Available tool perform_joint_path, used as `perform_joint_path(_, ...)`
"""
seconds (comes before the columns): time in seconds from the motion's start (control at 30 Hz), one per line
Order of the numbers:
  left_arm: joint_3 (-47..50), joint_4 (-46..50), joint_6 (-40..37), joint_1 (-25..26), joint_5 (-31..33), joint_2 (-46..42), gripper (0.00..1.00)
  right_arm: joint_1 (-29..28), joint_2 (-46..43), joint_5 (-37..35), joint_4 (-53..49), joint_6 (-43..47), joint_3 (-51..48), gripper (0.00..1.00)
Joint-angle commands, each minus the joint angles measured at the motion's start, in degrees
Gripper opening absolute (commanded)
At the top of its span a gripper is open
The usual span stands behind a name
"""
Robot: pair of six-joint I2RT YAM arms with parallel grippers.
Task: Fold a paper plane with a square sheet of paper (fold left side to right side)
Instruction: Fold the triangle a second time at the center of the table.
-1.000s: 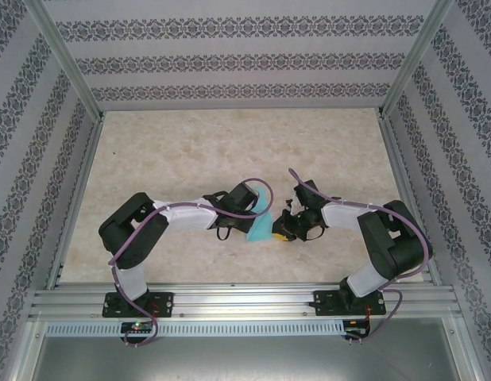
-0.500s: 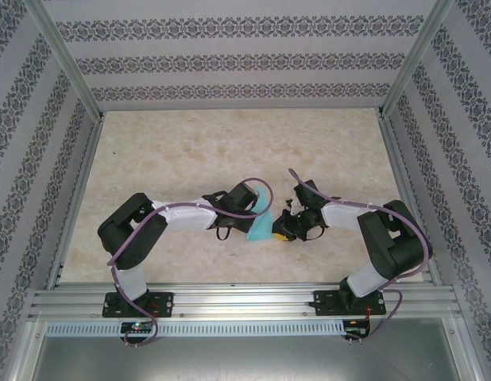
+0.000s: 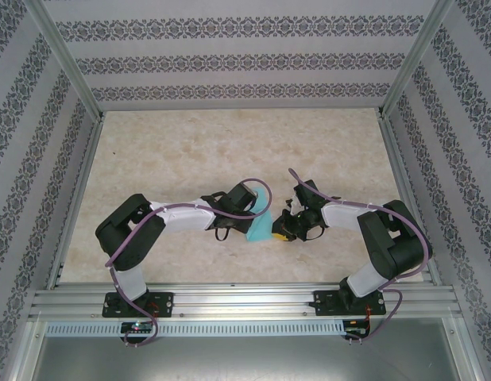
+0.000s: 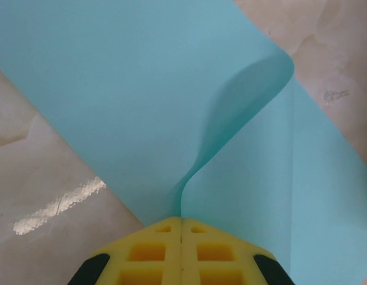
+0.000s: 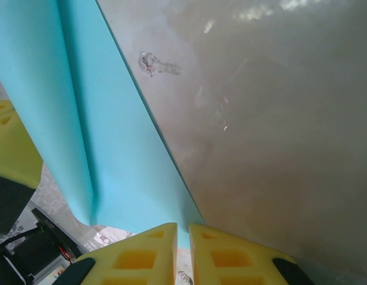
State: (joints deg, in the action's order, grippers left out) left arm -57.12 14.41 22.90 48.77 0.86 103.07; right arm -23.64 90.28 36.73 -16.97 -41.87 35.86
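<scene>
From the overhead camera I see the sheet of paper (image 3: 261, 224) near the middle of the table (image 3: 190, 151), towards its near edge, between the two arm ends. It reads as a slim turquoise strip. Its long axis runs from near to far, leaning slightly right at the far end, where it narrows. The left gripper (image 3: 257, 213) meets it from the left and the right gripper (image 3: 284, 231) touches its near right corner. The tabletop is pale beige with a marbled pattern, boxed in by aluminium rails (image 3: 230, 302) and walls (image 3: 230, 59) with dark floral bands. On my left wrist camera the two yellow waffle-moulded fingers (image 4: 148, 252) are pressed together on the paper's edge. From that pinch the thin, smooth sheet rises and bows over into a soft rounded curl. A flatter layer lies on the glossy table beside it. On my right wrist camera the yellow fingers (image 5: 228, 258) are open by a narrow gap with the turquoise edge running into it, so I read them as not yet clamped on the sheet. A straight crease runs lengthwise along the paper away from them.
</scene>
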Motion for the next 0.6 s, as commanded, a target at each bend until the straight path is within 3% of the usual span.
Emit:
perform_joint_path(0.0,0.86,-0.24,-0.38,-0.61,1.33,-1.82,0.00,-0.75,1.58,-2.89,-0.77,1.16,0.09,0.16)
perform_joint_path(0.57,-0.54,-1.51,-0.36,-0.61,0.19,-1.38,0.00,-0.97,1.93,-2.71,-0.52,1.00,0.11,0.16)
